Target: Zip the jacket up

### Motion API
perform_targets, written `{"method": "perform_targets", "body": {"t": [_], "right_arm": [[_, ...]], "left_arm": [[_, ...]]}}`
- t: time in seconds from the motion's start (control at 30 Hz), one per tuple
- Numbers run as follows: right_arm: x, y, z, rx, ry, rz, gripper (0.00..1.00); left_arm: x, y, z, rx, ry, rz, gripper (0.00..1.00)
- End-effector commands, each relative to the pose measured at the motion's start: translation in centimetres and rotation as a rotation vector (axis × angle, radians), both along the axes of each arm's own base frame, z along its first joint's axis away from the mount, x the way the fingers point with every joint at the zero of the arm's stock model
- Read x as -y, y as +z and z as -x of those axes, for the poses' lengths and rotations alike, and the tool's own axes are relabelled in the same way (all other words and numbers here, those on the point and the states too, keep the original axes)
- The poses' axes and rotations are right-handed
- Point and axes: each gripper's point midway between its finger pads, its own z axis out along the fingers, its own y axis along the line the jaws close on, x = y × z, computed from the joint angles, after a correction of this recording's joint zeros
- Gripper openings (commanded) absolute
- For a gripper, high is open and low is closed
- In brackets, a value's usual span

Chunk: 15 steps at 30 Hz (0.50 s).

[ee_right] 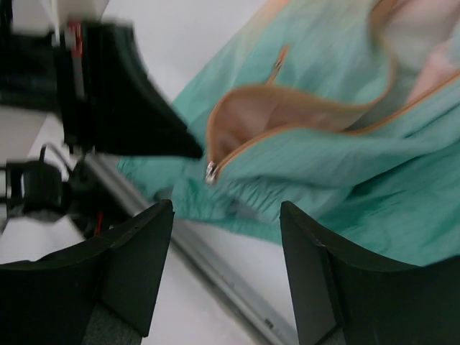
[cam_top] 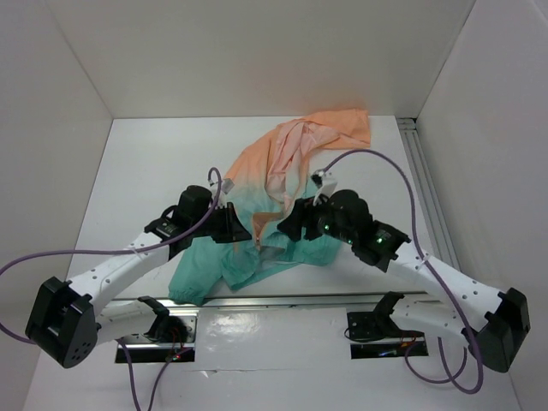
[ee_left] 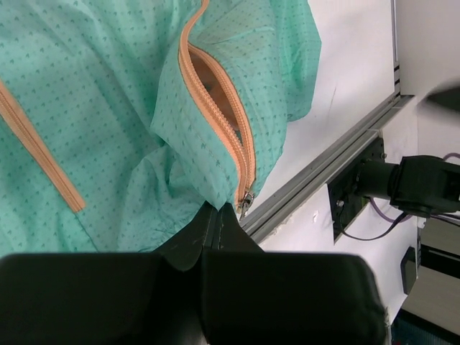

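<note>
The jacket [cam_top: 282, 184] lies crumpled mid-table, its peach end far and its teal end near. Its orange front zipper [ee_left: 219, 118] gapes open, with the metal slider [ee_left: 246, 198] at the bottom by the hem. My left gripper [ee_left: 219, 210] is shut on the teal hem just beside the slider; in the top view it [cam_top: 248, 227] sits on the jacket's left part. My right gripper [ee_right: 226, 215] is open and empty, hovering a little above the slider [ee_right: 210, 172] without touching the fabric. In the top view it [cam_top: 287, 224] faces the left one closely. An orange pocket zip [ee_left: 43, 158] shows at left.
An aluminium rail [cam_top: 282, 300] runs along the near edge just below the jacket's hem. Another rail [cam_top: 424, 180] runs along the right side. White walls enclose the table. Purple cables [cam_top: 385, 167] loop off both arms. The left gripper's black finger [ee_right: 144, 122] shows in the right wrist view.
</note>
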Motion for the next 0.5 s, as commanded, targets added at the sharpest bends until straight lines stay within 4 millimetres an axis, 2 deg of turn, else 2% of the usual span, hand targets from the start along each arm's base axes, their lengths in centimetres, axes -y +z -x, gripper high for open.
{"method": "perform_targets", "body": {"t": [0.0, 0.03, 0.07, 0.13, 0.2, 0.3, 0.33, 0.37, 0.43, 0.47], "right_arm": [[-3.2, 0.1, 2.6, -0.015, 0.075, -0.11, 0.68], [-4.4, -0.2, 3.8, -0.031, 0.117, -0.113, 0.68], [-5.0, -1.5, 4.1, -0.051, 0.134, -0.092, 0.68], [-6.3, -1.8, 5.0, -0.064, 0.168, -0.1, 0.73], [-6.9, -2.4, 5.0, -0.07, 0.174, -0.111, 0.79], [-6.6, -3.0, 4.8, -0.065, 0.171, -0.137, 0.79], [-6.4, -2.6, 3.9, -0.054, 0.151, -0.17, 0.75], [-6.2, -2.7, 3.6, -0.061, 0.146, -0.184, 0.75], [-5.8, -3.0, 3.1, -0.089, 0.149, -0.219, 0.63], [-5.9, -3.0, 3.3, -0.093, 0.162, -0.221, 0.61]], "left_arm": [[0.5, 2.0, -0.2, 0.065, -0.034, 0.049, 0.0], [0.6, 1.7, -0.1, 0.055, -0.041, 0.049, 0.0], [0.6, 1.7, -0.1, 0.055, -0.041, 0.049, 0.0], [0.7, 1.8, 0.0, 0.052, -0.048, 0.054, 0.0], [0.7, 1.8, 0.1, 0.05, -0.056, 0.059, 0.0], [0.8, 1.9, -0.1, 0.056, -0.061, 0.055, 0.0], [0.8, 1.9, -0.1, 0.056, -0.061, 0.055, 0.0], [0.8, 1.9, -0.1, 0.056, -0.061, 0.055, 0.0], [0.8, 1.8, 0.2, 0.045, -0.069, 0.056, 0.0], [0.8, 1.8, 0.2, 0.052, -0.074, 0.052, 0.0]]}}
